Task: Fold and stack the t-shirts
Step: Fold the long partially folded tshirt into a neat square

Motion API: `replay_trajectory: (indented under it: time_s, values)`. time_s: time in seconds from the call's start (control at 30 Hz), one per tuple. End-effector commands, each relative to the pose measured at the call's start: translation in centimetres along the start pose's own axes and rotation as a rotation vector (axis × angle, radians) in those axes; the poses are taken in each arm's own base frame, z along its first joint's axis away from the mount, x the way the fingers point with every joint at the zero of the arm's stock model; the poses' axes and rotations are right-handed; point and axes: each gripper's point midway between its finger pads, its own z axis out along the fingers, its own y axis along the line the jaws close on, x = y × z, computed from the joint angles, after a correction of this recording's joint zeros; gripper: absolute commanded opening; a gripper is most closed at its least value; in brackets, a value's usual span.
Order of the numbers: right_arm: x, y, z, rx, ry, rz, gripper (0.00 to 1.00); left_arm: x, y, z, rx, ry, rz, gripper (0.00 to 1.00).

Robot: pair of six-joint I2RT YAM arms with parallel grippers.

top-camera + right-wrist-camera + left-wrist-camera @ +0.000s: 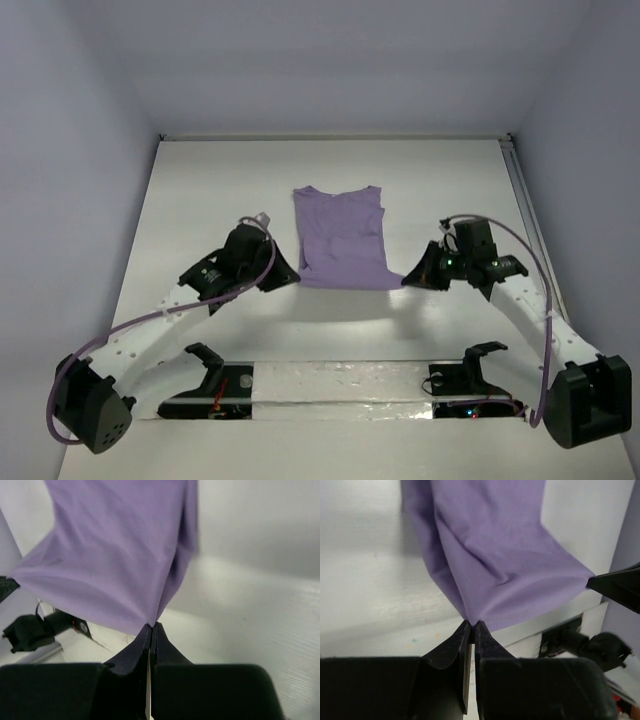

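I am working over a white table (200, 190) closed in by walls on three sides. The shirt (340, 235) lies near its middle, collar toward the far wall. Its outline is narrow, so I judge the sides are already folded in. Both arms reach inward from their bases and meet the cloth at its near hem. That hem is raised off the surface and pulled fairly taut between them, while the collar end rests flat. The left gripper (472, 625) has the hem's left corner and the right gripper (151, 626) has the right corner. Each is pressed fully together, with only the thin fabric pinched at the tips. I hold both corners so the hem keeps a straight line and can be carried over toward the collar as one edge. There is bare table beyond the collar up to the far wall, and wide margins on either side. Behind the grippers the room is tighter, since the arm mounts sit along the near edge.
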Motion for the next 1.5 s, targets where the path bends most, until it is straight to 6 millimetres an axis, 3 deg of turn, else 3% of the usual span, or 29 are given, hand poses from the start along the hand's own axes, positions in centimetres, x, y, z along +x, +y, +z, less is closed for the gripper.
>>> replay_trajectory:
  time_s: [0.0,0.03,0.07,0.1,0.17,0.2,0.23,0.3,0.33,0.37,0.43,0.47,0.5,0.53,0.57,0.67,0.7,0.77,0.9,0.97,1.1,1.2,1.23,1.3,1.33,1.37,1.4,1.43,1.47]
  values:
    - [-5.7,3.0,-2.2,0.04,-0.145,-0.099,0.0,-4.6,-1.9,-1.1,-0.056,-0.109,0.022,0.0]
    - [-6.9,3.0,-1.3,0.066,-0.13,-0.099,0.0,-6.7,-3.3,-0.7,-0.053,-0.135,0.035,0.0]
    - [-8.4,3.3,-0.9,0.081,-0.147,-0.111,0.0,-8.1,-3.3,-0.2,-0.062,-0.153,0.069,0.0]
    - [-11.3,5.4,-1.3,0.051,-0.207,-0.159,0.0,-9.5,-3.6,0.2,-0.065,-0.173,0.077,0.0]
    - [-14.1,5.1,1.0,0.081,-0.198,-0.147,0.0,-13.8,-3.2,2.3,-0.087,-0.223,0.062,0.0]
    - [-17.0,6.8,0.7,0.058,-0.255,-0.17,0.0,-16.0,-4.7,2.6,-0.04,-0.26,0.077,0.0]
    - [-18.2,7.1,1.3,0.064,-0.26,-0.173,0.0,-17.8,-4.3,3.3,-0.051,-0.277,0.066,0.0]
    - [-20.8,5.9,3.9,0.09,-0.24,-0.148,0.0,-19.5,-3.3,6.4,-0.096,-0.244,0.076,0.0]
    - [-23.0,7.4,3.8,0.07,-0.275,-0.169,0.0,-21.5,-4.8,6.5,-0.082,-0.274,0.093,0.0]
    - [-23.9,6.0,6.0,0.096,-0.239,-0.144,0.0,-22.4,-3.1,8.4,-0.129,-0.255,0.08,0.0]
    - [-26.9,7.4,6.7,0.081,-0.272,-0.162,0.0,-24.6,-2.5,10.6,-0.154,-0.253,0.078,0.0]
    - [-28.0,7.1,7.2,0.087,-0.273,-0.153,0.0,-25.5,-1.7,11.2,-0.166,-0.252,0.064,0.0]
    - [-28.1,5.6,9.6,0.109,-0.227,-0.131,0.0,-26.0,-1.7,11.9,-0.17,-0.253,0.066,0.0]
    - [-28.6,5.5,10.4,0.109,-0.221,-0.127,0.0,-27.4,-1.8,12.1,-0.166,-0.268,0.06,0.0]
    - [-30.3,6.4,10.4,0.098,-0.25,-0.142,0.0,-27.1,-0.7,14.0,-0.184,-0.234,0.053,0.0]
    - [-31.1,4.2,14.0,0.138,-0.195,-0.12,0.0,-29.3,0.2,15.7,-0.202,-0.238,0.045,0.0]
    - [-31.6,4.9,13.4,0.134,-0.205,-0.129,0.0,-28.8,1.0,16.6,-0.214,-0.216,0.042,0.0]
    - [-31.6,3.5,15.3,0.158,-0.17,-0.115,0.0,-29.1,2.1,17.7,-0.237,-0.196,0.037,0.0]
    - [-32.2,3.0,16.1,0.169,-0.186,-0.105,0.01,-29.5,2.4,19.1,-0.238,-0.187,0.045,0.0]
    - [-32.6,3.3,16.1,0.162,-0.194,-0.103,0.09,-30.5,1.8,19.2,-0.23,-0.199,0.055,0.16]
    - [-33.7,5.4,14.2,0.136,-0.238,-0.12,0.22,-33.0,-2.4,16.9,-0.114,-0.284,0.084,0.33]
    - [-34.2,6.9,11.9,0.13,-0.278,-0.15,0.44,-34.7,-5.2,14.2,-0.053,-0.357,0.102,0.43]
    - [-34.0,7.2,11.4,0.127,-0.282,-0.158,0.61,-34.6,-5.3,13.7,-0.054,-0.357,0.104,0.48]
    - [-32.5,6.9,10.8,0.126,-0.256,-0.161,0.63,-33.5,-6.9,12.4,-0.025,-0.356,0.129,0.49]
    - [-32.4,8.9,9.1,0.09,-0.3,-0.192,0.62,-31.6,-6.3,13.1,-0.027,-0.327,0.136,0.48]
    - [-31.4,9.3,8.8,0.073,-0.297,-0.2,0.56,-30.6,-7.5,12.0,0.002,-0.33,0.156,0.45]
    - [-28.3,8.2,10.0,0.061,-0.225,-0.176,0.43,-28.2,-8.6,12.7,0.023,-0.289,0.181,0.39]
    - [-26.9,10.9,9.2,-0.018,-0.232,-0.223,0.13,-25.8,-8.2,13.1,0.028,-0.256,0.191,0.23]
    - [-25.3,11.0,9.6,-0.035,-0.208,-0.224,0.03,-24.3,-8.4,13.4,0.04,-0.236,0.203,0.16]
